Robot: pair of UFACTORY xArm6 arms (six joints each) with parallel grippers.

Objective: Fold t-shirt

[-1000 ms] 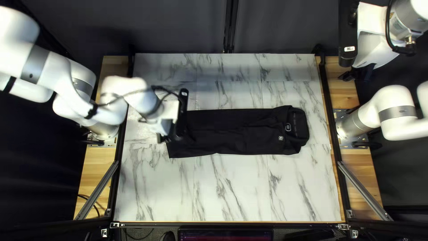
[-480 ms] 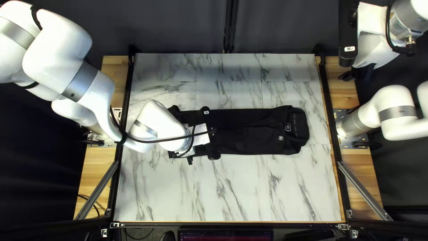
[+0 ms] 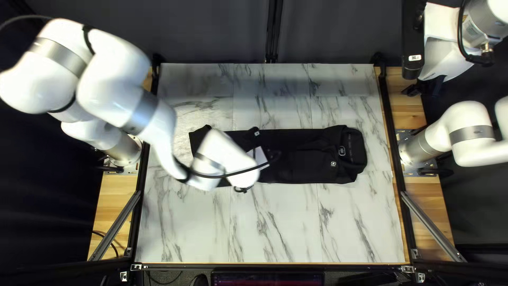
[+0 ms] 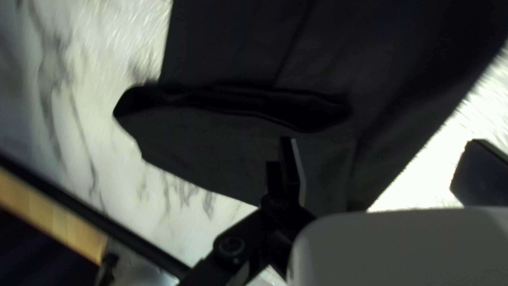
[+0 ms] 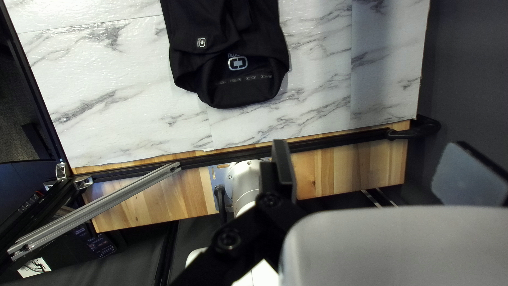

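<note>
The black t-shirt (image 3: 312, 159) lies as a long narrow strip, its collar at the right of the top left view. Above its left half is my left gripper (image 3: 261, 155), fingertips hidden from above. Seen from the left wrist, the shirt (image 4: 227, 53) has a dark open fold near its end, below my left gripper (image 4: 383, 167), whose fingers are wide apart and hold nothing. My right gripper (image 3: 418, 79) is raised above the table's right edge. In the right wrist view the shirt's collar end (image 5: 241, 90) lies ahead of the open, empty right gripper (image 5: 378, 164).
The marble-patterned tabletop (image 3: 280, 228) has black rails (image 3: 391, 127) and wooden strips (image 3: 426, 201) along its sides. Slanted metal bars (image 3: 431, 225) cross near the front corners. My left arm reaches over the table's left edge.
My left arm has swung farther over the table, taking its gripper rightward above the shirt. The shirt's left end has come partly into view behind it. My right arm has stayed still.
</note>
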